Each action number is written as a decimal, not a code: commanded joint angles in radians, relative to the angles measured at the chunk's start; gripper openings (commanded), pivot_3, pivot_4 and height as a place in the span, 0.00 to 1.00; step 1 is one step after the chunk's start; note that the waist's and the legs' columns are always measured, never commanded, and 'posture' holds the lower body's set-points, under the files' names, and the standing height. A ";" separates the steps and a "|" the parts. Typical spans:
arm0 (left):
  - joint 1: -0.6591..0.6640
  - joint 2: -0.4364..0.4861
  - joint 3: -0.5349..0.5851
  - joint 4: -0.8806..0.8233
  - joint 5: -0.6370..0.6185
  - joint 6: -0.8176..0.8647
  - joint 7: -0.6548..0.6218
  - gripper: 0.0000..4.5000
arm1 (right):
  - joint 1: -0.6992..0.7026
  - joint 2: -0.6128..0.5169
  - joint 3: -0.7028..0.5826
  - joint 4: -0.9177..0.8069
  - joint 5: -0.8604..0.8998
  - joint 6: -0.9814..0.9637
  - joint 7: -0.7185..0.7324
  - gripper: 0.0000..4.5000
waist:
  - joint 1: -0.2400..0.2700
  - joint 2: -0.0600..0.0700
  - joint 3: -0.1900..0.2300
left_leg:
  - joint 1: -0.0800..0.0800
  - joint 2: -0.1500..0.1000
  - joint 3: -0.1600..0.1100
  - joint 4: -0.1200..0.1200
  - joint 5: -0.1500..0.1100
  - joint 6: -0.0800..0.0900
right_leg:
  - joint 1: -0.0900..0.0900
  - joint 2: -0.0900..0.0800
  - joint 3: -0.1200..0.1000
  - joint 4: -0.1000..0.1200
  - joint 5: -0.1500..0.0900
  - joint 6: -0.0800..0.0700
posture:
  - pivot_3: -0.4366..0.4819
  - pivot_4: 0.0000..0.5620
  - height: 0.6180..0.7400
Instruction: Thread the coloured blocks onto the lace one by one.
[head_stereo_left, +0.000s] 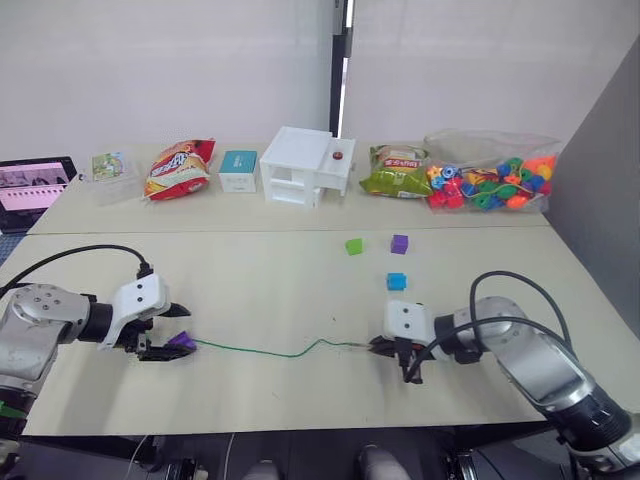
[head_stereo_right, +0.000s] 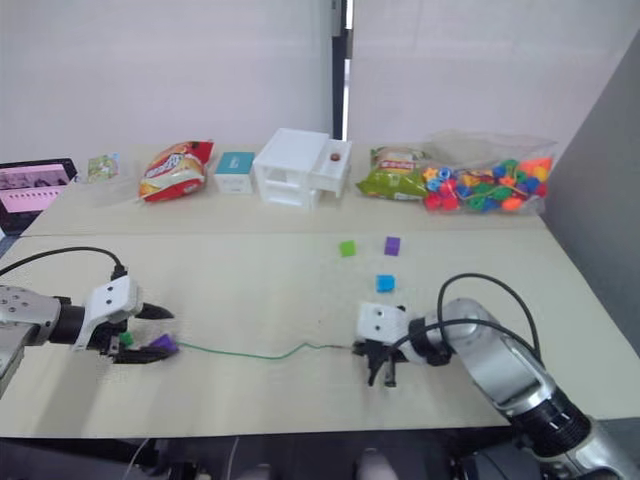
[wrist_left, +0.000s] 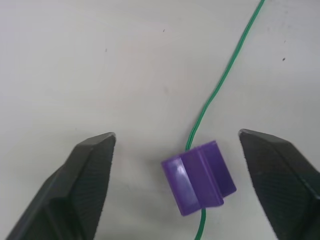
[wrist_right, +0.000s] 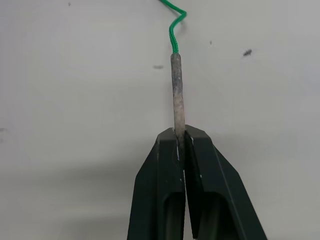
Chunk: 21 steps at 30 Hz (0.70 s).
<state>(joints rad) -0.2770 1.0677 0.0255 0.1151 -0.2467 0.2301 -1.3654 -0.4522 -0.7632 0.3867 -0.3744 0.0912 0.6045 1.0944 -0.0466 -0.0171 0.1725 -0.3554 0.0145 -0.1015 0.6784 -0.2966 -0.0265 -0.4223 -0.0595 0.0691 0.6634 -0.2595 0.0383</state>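
The green lace (head_stereo_left: 260, 352) lies across the front of the table. A purple block (wrist_left: 200, 177) sits threaded on it near its left end, flat on the table. My left gripper (wrist_left: 177, 136) is open, one finger on each side of this block and touching neither it nor the lace. A bit of dark green block (head_stereo_right: 126, 339) shows right behind the purple one. My right gripper (wrist_right: 180, 135) is shut on the lace's stiff pale tip (wrist_right: 177, 90). Loose on the table beyond lie a light green block (head_stereo_left: 354, 246), a second purple block (head_stereo_left: 400, 243) and a blue block (head_stereo_left: 397, 281).
On the back table stand a clear bag of mixed beads (head_stereo_left: 495, 180), two snack bags (head_stereo_left: 178, 168) (head_stereo_left: 395, 170), a teal box (head_stereo_left: 238, 170) and a white drawer unit (head_stereo_left: 305, 165). An open laptop stands at the far left.
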 joint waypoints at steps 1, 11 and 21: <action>-0.038 -0.003 0.004 -0.117 -0.051 0.077 -0.003 0.99 | -0.048 0.025 0.023 -0.036 -0.003 0.043 -0.009 0.00 | 0.001 0.000 0.000 | 0.000 0.000 0.000 0.000 0.000 0.000 | 0.000 0.000 0.000 0.000 0.000 0.000 | 0.48 0.27 1.00; -0.138 -0.352 -0.212 -0.417 -0.095 0.277 0.219 0.99 | -0.139 0.113 0.129 0.001 -0.059 0.135 -0.061 0.00 | -0.002 -0.001 -0.001 | -0.002 -0.001 -0.001 0.002 0.000 0.000 | -0.001 -0.001 0.000 0.001 0.000 0.000 | 0.48 0.27 1.00; -0.164 -0.434 -0.332 -0.283 0.016 0.165 0.233 0.99 | -0.147 0.117 0.134 -0.018 -0.059 0.171 -0.069 0.00 | 0.006 -0.001 -0.001 | -0.002 -0.001 -0.001 0.002 0.000 0.000 | -0.001 0.000 0.000 0.000 0.001 0.000 | 0.48 0.27 1.00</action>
<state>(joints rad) -0.4194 0.6372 -0.3095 -0.1579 -0.2333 0.4148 -1.1384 -0.5813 -0.6471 0.5357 -0.3570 0.0237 0.7713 1.0250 -0.0410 -0.0180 0.1720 -0.3575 0.0135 -0.1028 0.6801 -0.2965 -0.0265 -0.4228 -0.0599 0.0691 0.6635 -0.2589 0.0381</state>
